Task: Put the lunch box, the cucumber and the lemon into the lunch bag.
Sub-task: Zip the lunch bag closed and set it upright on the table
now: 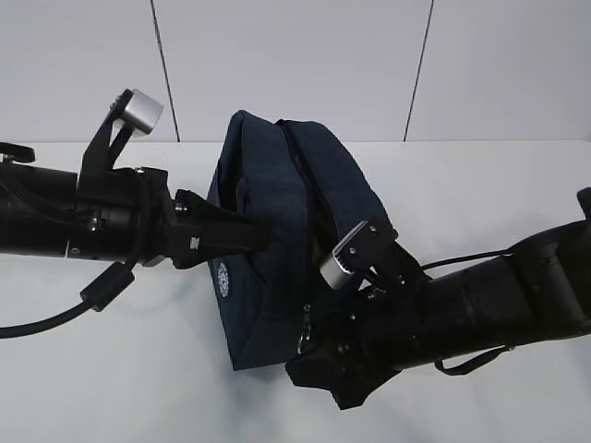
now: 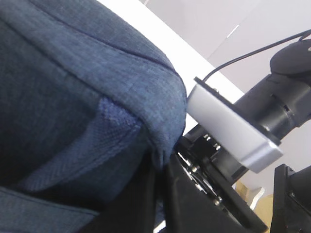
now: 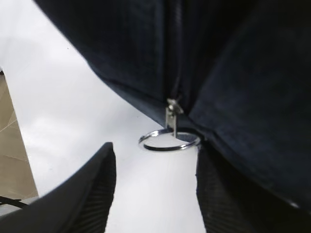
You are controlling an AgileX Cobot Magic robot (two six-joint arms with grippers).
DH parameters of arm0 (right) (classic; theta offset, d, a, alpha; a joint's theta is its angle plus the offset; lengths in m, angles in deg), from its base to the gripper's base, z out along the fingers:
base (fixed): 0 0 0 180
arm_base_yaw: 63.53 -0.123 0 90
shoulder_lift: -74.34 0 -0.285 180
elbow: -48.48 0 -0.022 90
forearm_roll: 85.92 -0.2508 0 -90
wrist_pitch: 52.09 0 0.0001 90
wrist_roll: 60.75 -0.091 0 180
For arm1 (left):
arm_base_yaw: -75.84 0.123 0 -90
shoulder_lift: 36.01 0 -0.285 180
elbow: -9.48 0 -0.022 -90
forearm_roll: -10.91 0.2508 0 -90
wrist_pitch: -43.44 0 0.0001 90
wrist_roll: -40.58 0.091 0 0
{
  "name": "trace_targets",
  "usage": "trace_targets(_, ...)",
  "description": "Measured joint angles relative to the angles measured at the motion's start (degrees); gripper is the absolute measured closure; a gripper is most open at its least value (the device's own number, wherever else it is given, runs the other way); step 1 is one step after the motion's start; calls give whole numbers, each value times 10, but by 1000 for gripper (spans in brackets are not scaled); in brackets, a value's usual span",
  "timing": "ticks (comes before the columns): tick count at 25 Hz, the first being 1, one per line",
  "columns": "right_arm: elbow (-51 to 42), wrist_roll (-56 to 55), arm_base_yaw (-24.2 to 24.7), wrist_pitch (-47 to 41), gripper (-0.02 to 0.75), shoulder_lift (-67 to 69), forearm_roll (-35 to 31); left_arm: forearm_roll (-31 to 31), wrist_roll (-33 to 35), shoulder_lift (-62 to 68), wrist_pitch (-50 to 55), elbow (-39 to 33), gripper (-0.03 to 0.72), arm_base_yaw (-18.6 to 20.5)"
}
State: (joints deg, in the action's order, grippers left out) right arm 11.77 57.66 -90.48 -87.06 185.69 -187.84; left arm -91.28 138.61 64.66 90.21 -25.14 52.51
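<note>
Right pincer (image 3: 153, 194) gapes low before lunch bag (image 1: 277, 203) zipper ring (image 3: 169, 140).

White tabletop (image 1: 480, 185), plain surface. Navy lunch bag (image 1: 277, 185) rests directly on it, between the two arms' fingers.

Background's pretty plain: a white table (image 1: 480, 185) runs across the whole scene, and behind it there's a pale grey panelled wall (image 1: 295, 55) with two thin dark seams running down it (both slightly slanted). The right wrist view catches a tan surface (image 3: 12, 155) beyond the table's edge.
</note>
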Motion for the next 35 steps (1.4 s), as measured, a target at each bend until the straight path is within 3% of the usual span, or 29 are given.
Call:
trace_targets(16, 35, -2, 0, 10, 329, 19, 0, 0, 0, 1, 12, 0, 693, 0)
trace_targets(23, 36, -24, 0, 18, 381, 20, 0, 0, 0, 1, 12, 0, 693, 0)
trace_targets(35, 40, -36, 0, 55, 389, 17, 0, 0, 0, 1, 13, 0, 693, 0)
